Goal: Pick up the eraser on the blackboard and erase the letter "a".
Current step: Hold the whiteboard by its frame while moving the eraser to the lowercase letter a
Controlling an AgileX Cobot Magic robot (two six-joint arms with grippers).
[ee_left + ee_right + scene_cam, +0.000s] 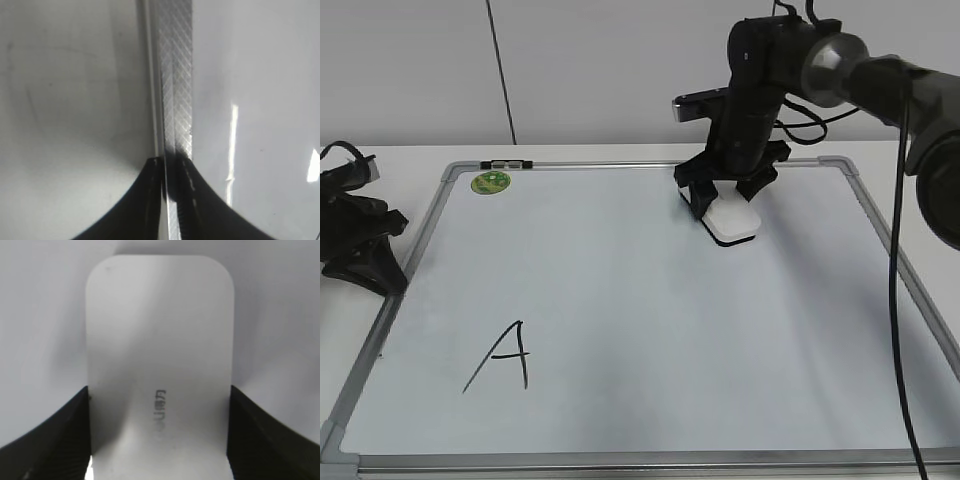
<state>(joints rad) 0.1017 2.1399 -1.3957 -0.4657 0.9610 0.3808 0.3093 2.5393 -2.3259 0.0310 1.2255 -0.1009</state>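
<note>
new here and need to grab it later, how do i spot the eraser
Find the big white board with the silver frame. Near its far edge, right of centre, the right gripper closes on the eraser, a white rounded block; the other small thing there is a flat green sticker.

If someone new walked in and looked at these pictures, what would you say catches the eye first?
Probably the right gripper at the far side of the blackboard, its fingers against both sides of the white eraser; the right wrist view shows the eraser filling the frame. Next comes the large black "A" near the board's front left. The left gripper sits on the board's left edge.
</note>
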